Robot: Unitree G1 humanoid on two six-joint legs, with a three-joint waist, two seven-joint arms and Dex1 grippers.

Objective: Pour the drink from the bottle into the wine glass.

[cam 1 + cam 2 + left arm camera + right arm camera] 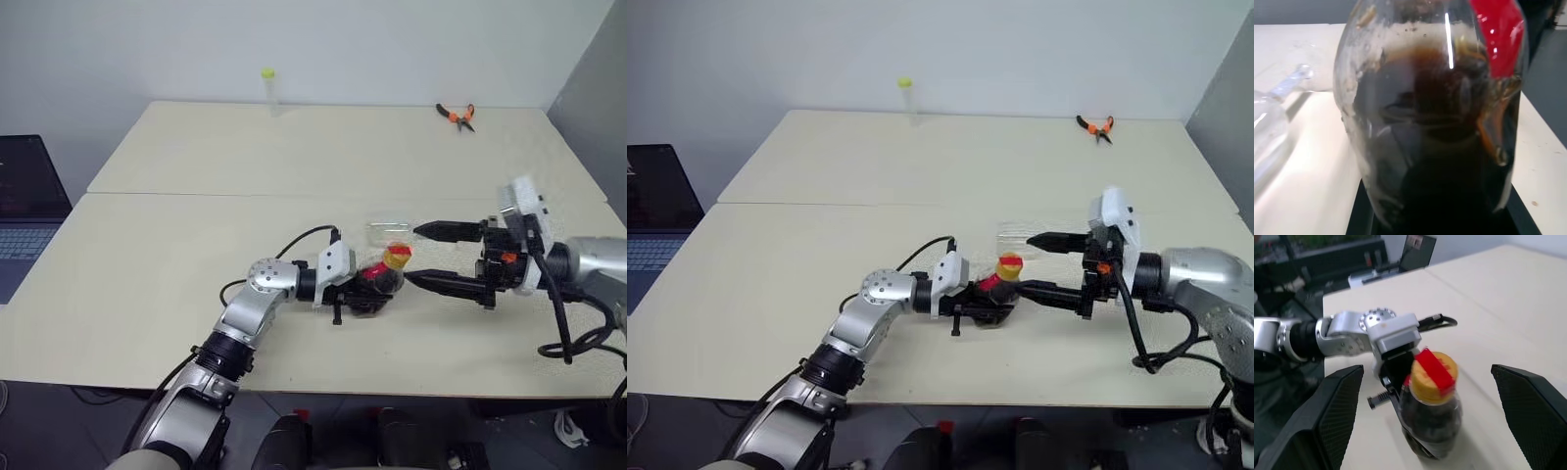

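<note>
We see the bottle (380,282) clamped in our left gripper (364,290) at table centre, yellow cap (397,258) still on. Our right gripper (431,257) gapes wide at its 3 o'clock; a careless regrasp could knock the wine glass (388,233) at 12 o'clock.

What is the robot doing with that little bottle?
The robot's left gripper is shut on the bottle, holding it just above the table. The bottle is full of dark drink and its yellow cap is still on. The right gripper is wide open, with one finger on each side of the cap but not touching it. The wine glass sits just behind them with nothing poured into it yet.
</note>
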